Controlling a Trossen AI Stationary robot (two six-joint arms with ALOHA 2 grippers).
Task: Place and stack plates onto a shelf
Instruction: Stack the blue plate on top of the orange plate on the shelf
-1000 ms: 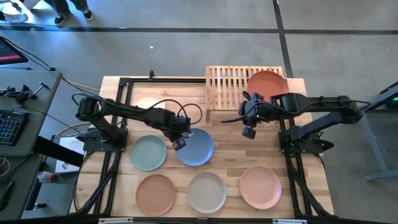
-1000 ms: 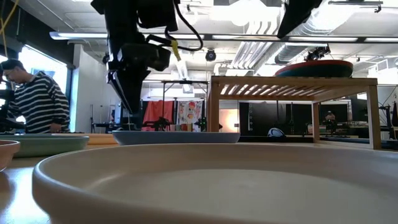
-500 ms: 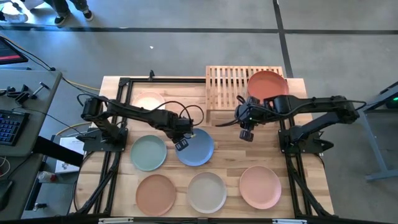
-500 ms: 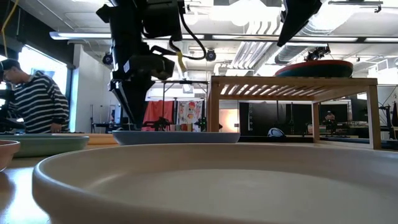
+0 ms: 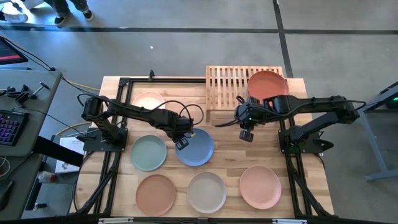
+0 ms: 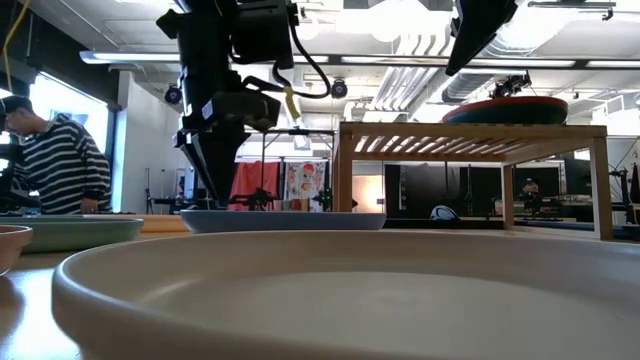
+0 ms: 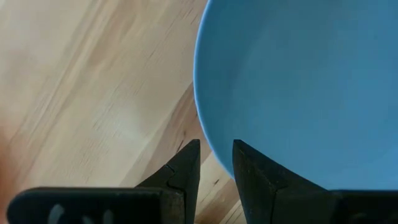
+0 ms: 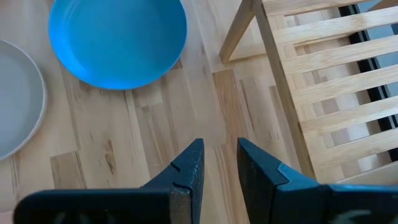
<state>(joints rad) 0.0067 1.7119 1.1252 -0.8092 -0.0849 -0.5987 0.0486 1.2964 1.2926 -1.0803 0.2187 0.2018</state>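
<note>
The blue plate (image 5: 198, 148) lies flat on the table's middle. My left gripper (image 5: 181, 144) points down at its left rim and is open there, as the left wrist view (image 7: 216, 144) shows. The slatted wooden shelf (image 5: 230, 87) stands at the far edge, with the red-orange plate (image 5: 267, 84) resting on its right half. My right gripper (image 5: 247, 134) hovers over bare wood just in front of the shelf, its fingers (image 8: 219, 143) nearly together and holding nothing. No dark teal plate shows from above. My left gripper has the blue plate's left rim (image 7: 214, 134) between its two fingers, one over the plate's inside and one outside over the wood. It comes from above, pointing down. The plate still lies flat on the table.
The cream plate (image 5: 149, 101) lies at the far left and the pale green plate (image 5: 148, 153) left of the blue one. Terracotta (image 5: 155, 194), beige (image 5: 207, 191) and pink (image 5: 260, 186) plates line the near edge. A person in a striped top (image 6: 60, 170) stands beyond the table.
My left gripper moved a little toward the blue plate's rim, then stayed there. My right gripper dipped slightly, staying in front of the shelf. No plate has moved.
</note>
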